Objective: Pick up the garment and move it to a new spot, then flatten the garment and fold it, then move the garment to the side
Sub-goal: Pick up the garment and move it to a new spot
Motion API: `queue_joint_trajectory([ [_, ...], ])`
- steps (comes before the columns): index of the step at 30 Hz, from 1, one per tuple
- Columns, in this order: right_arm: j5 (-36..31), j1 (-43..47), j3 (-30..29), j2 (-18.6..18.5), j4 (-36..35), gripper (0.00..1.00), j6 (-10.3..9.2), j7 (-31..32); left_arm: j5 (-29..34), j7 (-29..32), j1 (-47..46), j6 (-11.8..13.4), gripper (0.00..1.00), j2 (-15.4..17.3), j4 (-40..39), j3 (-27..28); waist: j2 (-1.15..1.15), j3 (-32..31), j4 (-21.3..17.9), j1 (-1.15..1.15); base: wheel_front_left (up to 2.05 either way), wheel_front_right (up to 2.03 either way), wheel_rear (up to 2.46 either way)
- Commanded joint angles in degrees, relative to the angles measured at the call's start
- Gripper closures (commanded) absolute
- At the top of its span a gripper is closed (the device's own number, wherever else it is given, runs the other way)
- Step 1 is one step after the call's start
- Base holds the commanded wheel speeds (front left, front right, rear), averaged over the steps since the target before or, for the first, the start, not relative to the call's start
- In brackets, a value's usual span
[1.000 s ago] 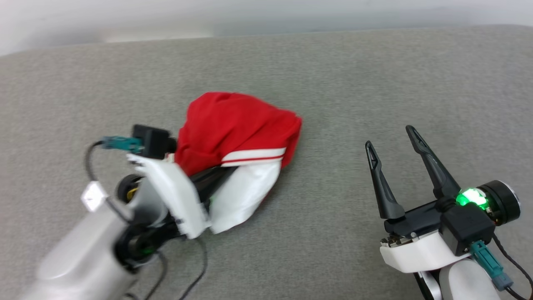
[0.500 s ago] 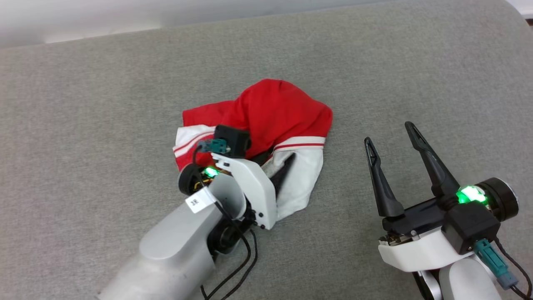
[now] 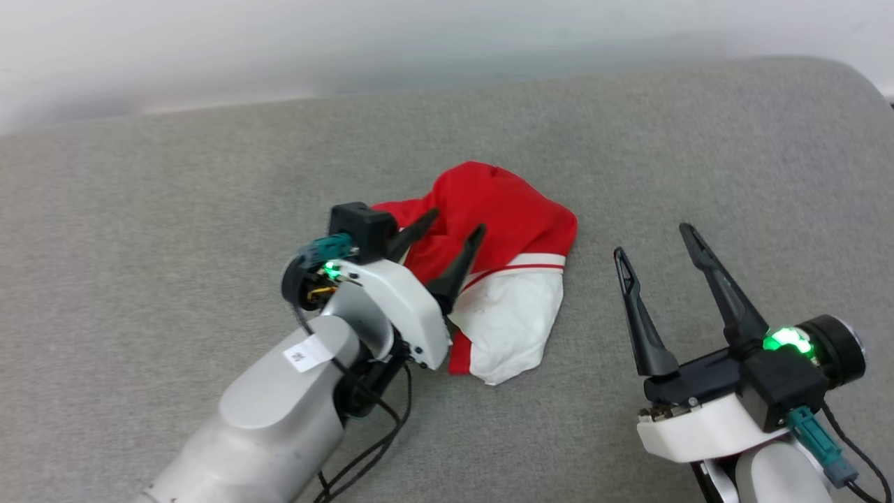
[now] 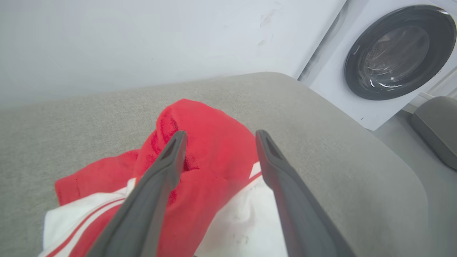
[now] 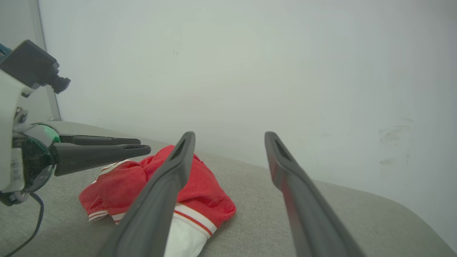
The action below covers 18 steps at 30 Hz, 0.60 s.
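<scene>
Nearest in head view: R gripper (image 3: 651,239) at lower right, both dark fingers spread wide in a V w/ nothing between them and a green light (image 3: 786,340) lit on its wrist. It's parked over bare grey cushion (image 3: 174,209), well apart from the cloth. L arm's pale forearm (image 3: 272,412) comes in from lower left. L gripper (image 3: 457,220) is spread open too, fingers pointing up-right over the near-left part of the garment (image 3: 517,206), w/ nothing pinched. Garment sits about mid-cushion, between the two grippers but much closer to the L one. It's a crumpled heap, not flat. White sleeve (image 3: 513,321) lies nearest, w/ a red-and-white striped band (image 3: 531,262) where it meets the red body; the red part is bunched into a hump on the far side. R wrist cam gives the side-on look: L fingers run roughly level just above the heap, tips by the red hump. Whether they graze it I can't tell. That cam also catches a second striped edge poking out at the heap's left end. L wrist cam looks along its own fingers: red hump straight ahead, white sleeve w/ faint grey specks under the right finger, a striped white bit under the left one. Further back the cushion rounds off to a plain pale wall (image 5: 250,71). L wrist cam adds a white front-load washer (image 4: 389,57) w/ dark round door at upper right, plus a grey padded thing (image 4: 437,128) beside it.
</scene>
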Motion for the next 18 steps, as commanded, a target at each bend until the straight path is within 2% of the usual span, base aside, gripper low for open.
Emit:
queue_joint_trajectory([
  [1,-0.5,0.9,-0.1,0.1,0.4,0.0,-0.04,-0.1,0.4,-1.4,0.8,-0.1,0.0,0.8,-0.6,0.7,0.0,-2.3,1.8,0.0,0.0,0.0,0.0],
  [10,-0.7,3.6,-1.0,0.1,1.4,0.0,-0.04,-0.1,3.9,-7.3,4.7,2.1,0.0,9.2,-5.9,5.7,0.0,-7.2,5.7,0.0,0.0,0.0,0.0],
  [15,-0.9,4.6,-1.7,0.1,2.0,0.0,-0.04,-0.1,6.2,-7.8,12.3,3.1,0.0,13.5,-12.0,14.6,0.0,-9.0,7.1,0.0,0.0,0.0,0.0],
  [18,-1.0,5.3,-1.9,0.1,2.2,0.0,-0.04,-0.1,11.1,-7.7,19.9,3.7,0.0,14.8,-17.5,21.1,0.0,-9.3,7.5,0.0,0.0,0.0,0.0],
])
